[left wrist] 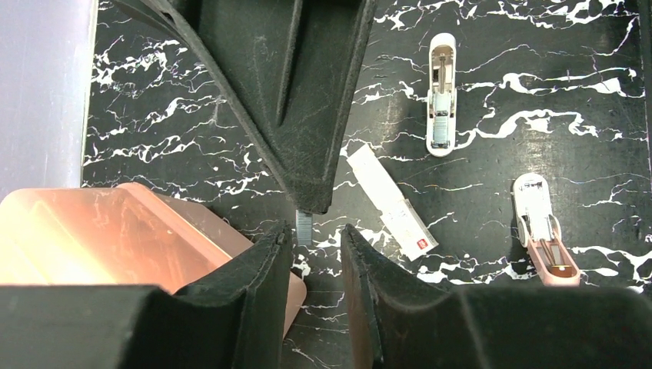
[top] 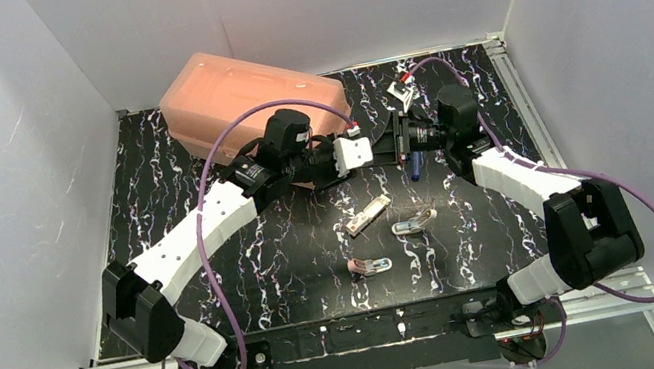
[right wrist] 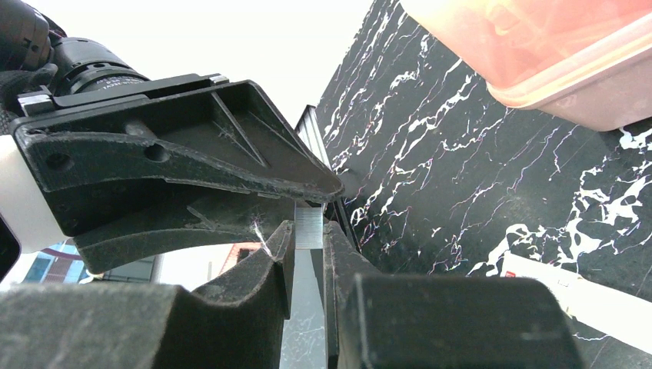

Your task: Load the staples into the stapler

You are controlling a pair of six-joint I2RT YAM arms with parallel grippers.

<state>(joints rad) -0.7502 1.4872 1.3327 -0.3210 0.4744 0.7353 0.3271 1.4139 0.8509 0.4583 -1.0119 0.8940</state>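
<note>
Staple strip (right wrist: 309,219): we are finding it off the table (top: 250,289), a short grey strip held in the air where the two arms are meeting, in front of the pink tub (top: 226,96).

Right gripper (right wrist: 309,234): we are recording it as clamped on the staple strip. Its two fingers are pressing the strip's flat sides, and the strip's upper end is standing clear of the tips.

Left gripper (left wrist: 315,231): we are recording it as released. Its fingers are parted, one on either side of the strip, with table showing through the gap. Its tips are lying just beside the right gripper's tips. We cannot tell whether either finger is touching the strip.

White stapler (left wrist: 441,92): we are seeing it lying on the table with its metal channel facing up, near the white box (left wrist: 392,204) and apart from both grippers.

Pink stapler (left wrist: 546,231): we are seeing it lying on the table nearer the arm bases, its channel also showing, apart from the white stapler.

White box: we are noting a small flat carton with a red mark at one end, lying aslant on the table between the grippers and the staplers.

Pink tub: we are noting a closed translucent container sitting at the far left of the table, behind the left arm.
</note>
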